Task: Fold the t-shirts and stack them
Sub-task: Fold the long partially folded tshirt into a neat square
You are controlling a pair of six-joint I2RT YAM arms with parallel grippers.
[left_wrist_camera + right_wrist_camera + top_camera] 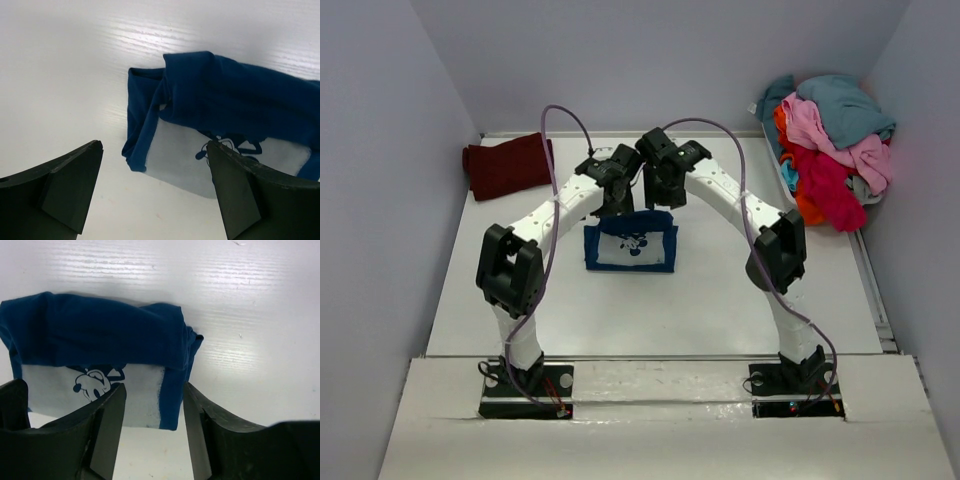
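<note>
- The white table (720, 300) fills the space between pale walls, and we see both arm bases bolted at its near edge.
- The left arm (535, 240) and the right arm (760, 230) arch inward from their bases and meet above the middle of the table, their wrists close together.
- A loose heap of t-shirts (835, 150) sits in the far right corner: teal on top, pink and red below it, a bit of orange at the left side.
- A dark maroon t-shirt (508, 165) lies folded flat at the far left of the table, well apart from the heap.
- The navy t-shirt (630, 245) (235, 100) (100, 332) lies at the centre of the table as a small folded rectangle, just near of the two wrists, with its far edge turned over in a thick blue band.
- Its pale printed panel (632, 247) (92, 382) faces up, and we make out a cartoon figure on it.
- The left gripper (617, 197) (155, 147) hangs over the shirt's far left corner with its jaws spread wide and nothing between them.
- The right gripper (660, 190) (154, 387) hangs over the shirt's far right corner with its jaws parted, narrower than the left pair, and we see no cloth caught in them.
</note>
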